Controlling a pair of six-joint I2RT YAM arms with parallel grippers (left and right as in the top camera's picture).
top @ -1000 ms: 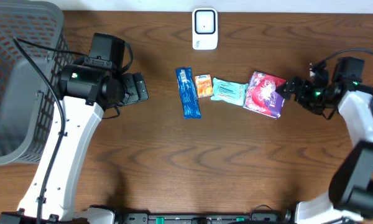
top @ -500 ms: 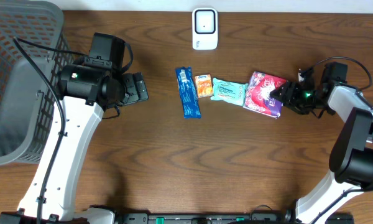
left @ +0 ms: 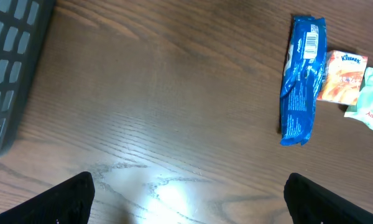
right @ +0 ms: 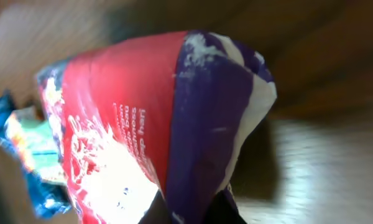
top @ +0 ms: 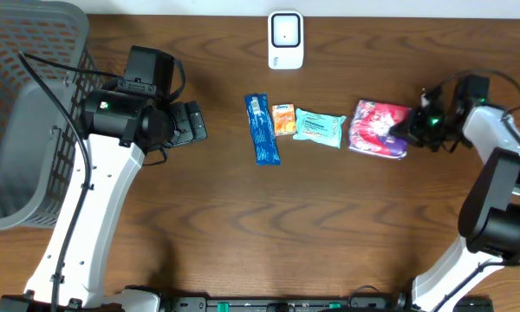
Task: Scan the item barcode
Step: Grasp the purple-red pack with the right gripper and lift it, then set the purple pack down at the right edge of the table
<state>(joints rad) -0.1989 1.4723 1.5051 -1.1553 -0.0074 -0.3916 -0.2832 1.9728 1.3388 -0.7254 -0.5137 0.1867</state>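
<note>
Partly readable: white print on red-and-purple plastic packet [right: 143, 106]. Cropped at bottom edge: right claw [right: 196, 213]. Cropped at lower corners: left claw [left: 199, 202] tips. Cut at upper left: grey mesh basket [top: 17, 113].

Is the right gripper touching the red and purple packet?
Touching. The right wrist view shows the right gripper shut on the edge of the red and purple packet.

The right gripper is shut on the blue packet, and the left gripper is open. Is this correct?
Not quite: the right gripper is shut on the red and purple packet, as the right wrist view shows. The left gripper is open, as you say.
</note>
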